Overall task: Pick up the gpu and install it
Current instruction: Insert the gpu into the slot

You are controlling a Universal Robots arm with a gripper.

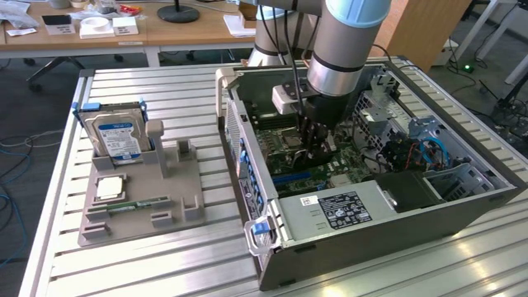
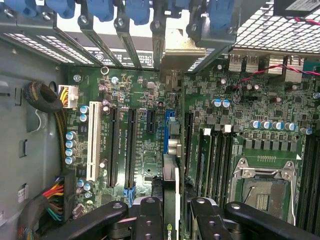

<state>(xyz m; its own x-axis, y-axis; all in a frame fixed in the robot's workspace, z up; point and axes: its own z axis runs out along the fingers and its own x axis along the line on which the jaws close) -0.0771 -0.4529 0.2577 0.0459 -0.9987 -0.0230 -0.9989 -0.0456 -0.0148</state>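
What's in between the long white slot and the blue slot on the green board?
Two long black slots and one short black slot lie between the white slot and the blue slot. That shows in the wrist view.

arm [image 1: 342, 43]: upright, wrist pointing straight down | hand [image 1: 318, 147]: low, vertical | fingers [image 2: 148, 220]: clamped either side of the gpu [image 2: 170, 190]

gpu [image 2: 170, 197] part-hidden betw jaws, edge-cropped

Green motherboard [image 2: 145, 150], blue latches [image 2: 137, 10], black end effector [image 2: 170, 215], pale-edged gpu [image 2: 173, 185]. At nine o'clock in the exterior view: blue-labelled hard drive [image 1: 115, 133], grey holder [image 1: 140, 204], ribbed silver bench [image 1: 165, 266].
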